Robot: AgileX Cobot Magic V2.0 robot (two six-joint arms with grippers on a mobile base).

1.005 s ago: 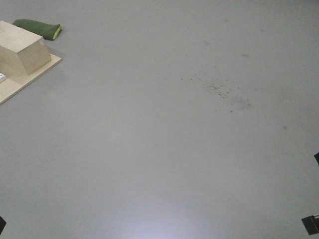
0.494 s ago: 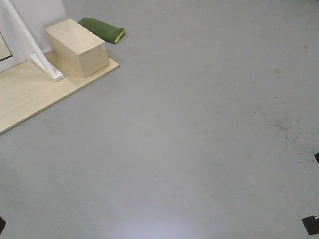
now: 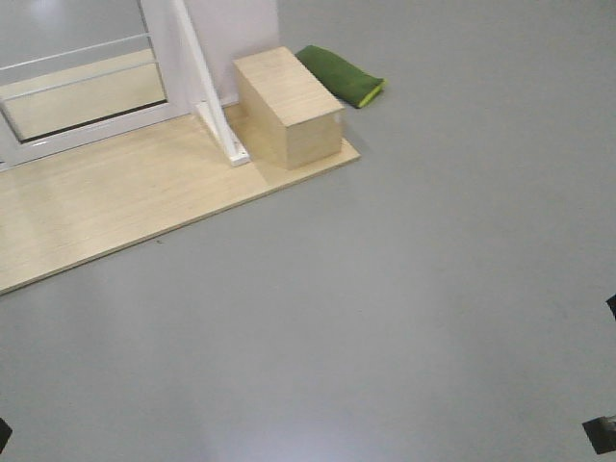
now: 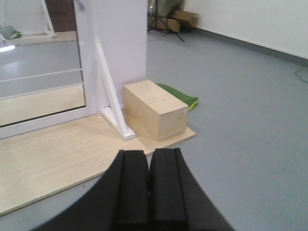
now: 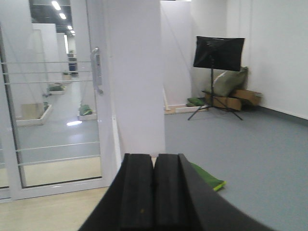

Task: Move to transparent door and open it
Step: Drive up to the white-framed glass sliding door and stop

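In the upper left of the front view we see the lower part of the transparent door (image 3: 82, 96). It stands upright in its white frame, so its long axis is vertical, and thin white bars cross the glass horizontally. In the right wrist view the door (image 5: 53, 120) fills the left side of the frame and its glass face is turned toward us. The grey pull handle (image 5: 96, 70) runs vertically on the right stile, in the upper part of the picture. The right gripper (image 5: 154, 159) sits at the bottom centre with its two black fingers pressed together and nothing between them; the door is up and to the left of it, well apart. The left gripper (image 4: 148, 156) is clenched in the same way and also holds nothing, and the door (image 4: 43, 82) lies far to its upper left. Between the grippers and the door lies a low wooden platform (image 3: 144, 192) on the grey floor (image 3: 433, 289). Just right of the door stands a white wall panel (image 5: 134, 82) with a slanted white strut (image 3: 207, 87) at its foot. A wooden box (image 3: 289, 106) rests beside the strut on the platform corner, and a green cushion (image 3: 342, 75) lies behind the box. None of these stands directly before the glass.
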